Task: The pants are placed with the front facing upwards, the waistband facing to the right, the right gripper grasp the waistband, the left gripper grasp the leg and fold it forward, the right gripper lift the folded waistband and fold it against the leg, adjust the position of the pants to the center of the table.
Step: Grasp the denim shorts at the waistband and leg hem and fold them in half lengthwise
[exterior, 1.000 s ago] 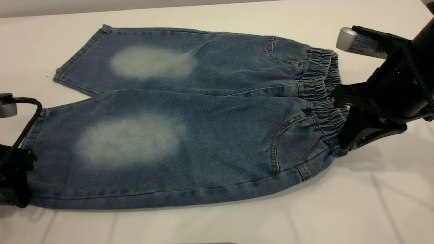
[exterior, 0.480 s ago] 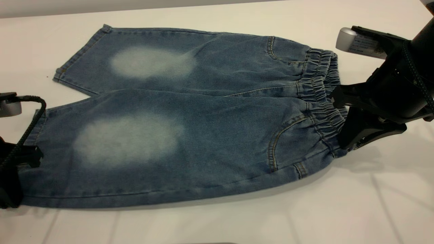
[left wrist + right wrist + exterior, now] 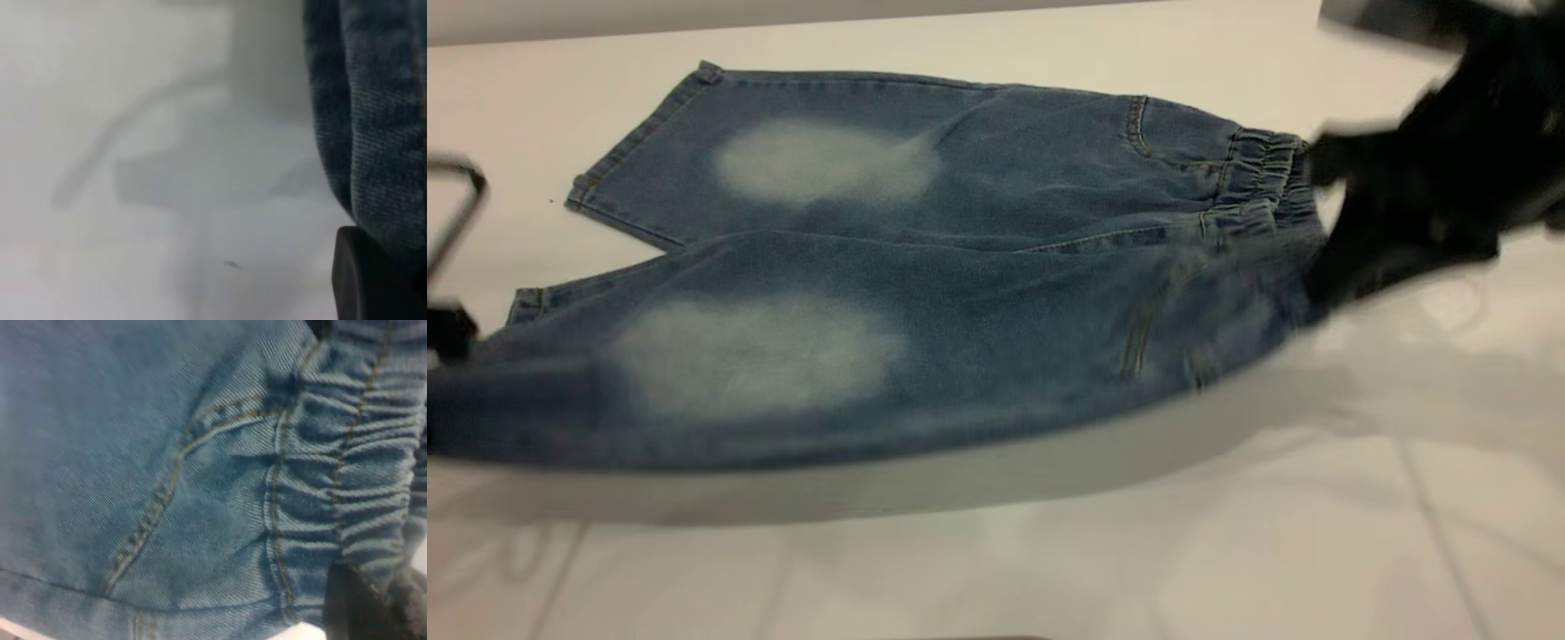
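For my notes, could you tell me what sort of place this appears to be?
Probably a robot test bench: a plain white table holding only denim pants, held by a left gripper and a right gripper.

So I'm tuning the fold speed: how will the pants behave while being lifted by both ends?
Probably floppy: the pants hang between the left gripper and the right gripper, their near edge off the table, casting a shadow. The far leg lies flat, so it likely drags. The waistband is ruffled, so it probably stretches.
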Robot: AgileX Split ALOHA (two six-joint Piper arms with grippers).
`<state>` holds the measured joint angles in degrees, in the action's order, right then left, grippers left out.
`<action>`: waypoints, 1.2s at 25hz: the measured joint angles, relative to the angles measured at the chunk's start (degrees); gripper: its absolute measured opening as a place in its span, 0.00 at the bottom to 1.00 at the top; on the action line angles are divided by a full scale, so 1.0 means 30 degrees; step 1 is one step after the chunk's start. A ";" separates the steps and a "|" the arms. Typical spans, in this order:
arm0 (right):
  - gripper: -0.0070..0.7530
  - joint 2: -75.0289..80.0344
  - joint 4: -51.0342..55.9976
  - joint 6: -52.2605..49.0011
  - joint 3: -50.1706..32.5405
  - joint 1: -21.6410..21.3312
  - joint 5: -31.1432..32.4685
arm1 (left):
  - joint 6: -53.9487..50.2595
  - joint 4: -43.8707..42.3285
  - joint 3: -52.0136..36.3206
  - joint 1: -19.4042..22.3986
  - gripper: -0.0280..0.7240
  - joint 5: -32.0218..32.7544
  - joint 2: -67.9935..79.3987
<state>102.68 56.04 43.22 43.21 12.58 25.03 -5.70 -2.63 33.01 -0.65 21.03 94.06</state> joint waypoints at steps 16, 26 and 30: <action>0.06 -0.2777 -0.0134 -0.0081 -0.0177 0.0000 -0.1209 | 0.0211 0.0157 0.3840 -0.0206 0.11 0.2130 -0.3446; 0.06 -0.1001 -0.0216 -0.0081 0.1315 0.0000 -0.2215 | 0.0282 0.0157 0.6737 -0.0206 0.11 0.2549 -0.0610; 0.06 0.0816 -0.0413 -0.0081 0.3130 0.0000 -0.2235 | 0.0306 0.0066 0.7743 -0.0206 0.11 0.2796 -0.0360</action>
<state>105.12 54.81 42.97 52.60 12.58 18.33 -4.78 -2.43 56.24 -1.27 29.42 92.97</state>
